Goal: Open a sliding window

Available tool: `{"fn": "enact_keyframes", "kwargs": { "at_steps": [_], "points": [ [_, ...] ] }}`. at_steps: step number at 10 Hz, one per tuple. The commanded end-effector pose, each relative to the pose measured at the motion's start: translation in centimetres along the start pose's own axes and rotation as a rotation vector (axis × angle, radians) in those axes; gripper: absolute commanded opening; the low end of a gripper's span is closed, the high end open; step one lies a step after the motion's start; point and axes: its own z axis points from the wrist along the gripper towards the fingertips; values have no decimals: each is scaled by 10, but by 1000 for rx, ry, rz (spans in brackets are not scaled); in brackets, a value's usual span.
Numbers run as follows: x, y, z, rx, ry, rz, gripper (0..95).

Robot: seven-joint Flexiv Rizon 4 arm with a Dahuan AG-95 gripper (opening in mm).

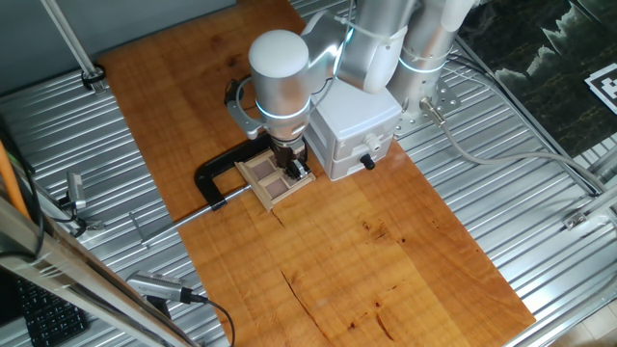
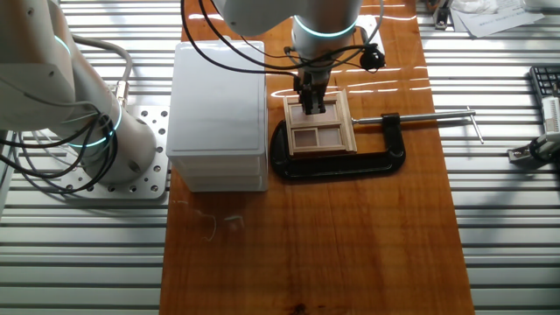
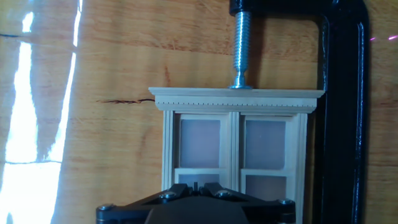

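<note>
The small light-wood sliding window (image 2: 320, 128), a rectangular frame with four brownish panes in a two-by-two grid, is lying flat on the orange-brown wooden tabletop (image 2: 350, 236), slightly toward twelve o'clock from the board's centre in the other fixed view. A black metal C-clamp (image 2: 346, 164) is wrapping around it, the clamp's spine running along the frame's six o'clock side and its silver screw rod (image 2: 437, 115) reaching out toward three o'clock. In the hand view the threaded screw tip (image 3: 240, 46) is pressing against the window's moulded top rail (image 3: 236, 98) at twelve o'clock, while the black clamp bar (image 3: 343, 106) is running down the three o'clock side. A white rectangular box (image 2: 219, 114) is standing just beside the window at nine o'clock; in one fixed view its black knob (image 1: 367, 161) is showing on the front. The robot's two-finger gripper (image 2: 313, 103) is pointing straight down over the far half of the window, its fingertips sitting right at the panes. The fingers are pinched together.
</note>
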Motion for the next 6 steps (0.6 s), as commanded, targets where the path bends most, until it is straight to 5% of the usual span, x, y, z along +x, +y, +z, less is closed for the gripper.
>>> {"fn": "enact_keyframes", "kwargs": {
  "at_steps": [1,6],
  "points": [
    [0,0,1,8,0,3,0],
    [-1,-1,2,9,4,28,0]
  ]
}}
